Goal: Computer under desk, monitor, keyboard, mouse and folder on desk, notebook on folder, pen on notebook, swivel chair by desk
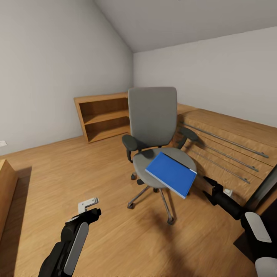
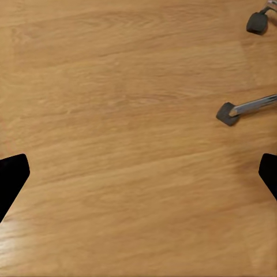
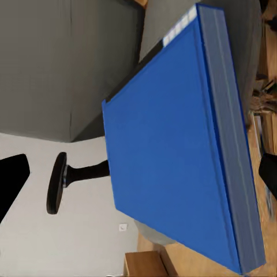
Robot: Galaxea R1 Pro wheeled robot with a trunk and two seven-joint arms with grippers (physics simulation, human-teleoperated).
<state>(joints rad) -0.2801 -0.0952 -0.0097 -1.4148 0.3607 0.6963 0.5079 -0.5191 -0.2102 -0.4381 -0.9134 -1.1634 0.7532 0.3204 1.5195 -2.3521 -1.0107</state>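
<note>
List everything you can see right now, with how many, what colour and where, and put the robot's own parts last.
swivel chair: one, grey with black armrests, on the floor at mid-room.
folder: one, bright blue, tilted over the seat's front edge.
bookshelf: one, light wood, against the far wall.
dresser: one, light wood with long bar handles, at the right.
floor: wooden, tan.
left gripper: one, black, jaws open, above the floor.
right gripper: one, black, jaws open, close beside the folder.

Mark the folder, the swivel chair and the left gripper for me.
folder (image 1: pixel 171 172), head view, middle of its blue cover.
chair (image 1: pixel 152 114), head view, grey backrest.
left gripper (image 1: pixel 89 207), head view, between its fingertips.
</note>
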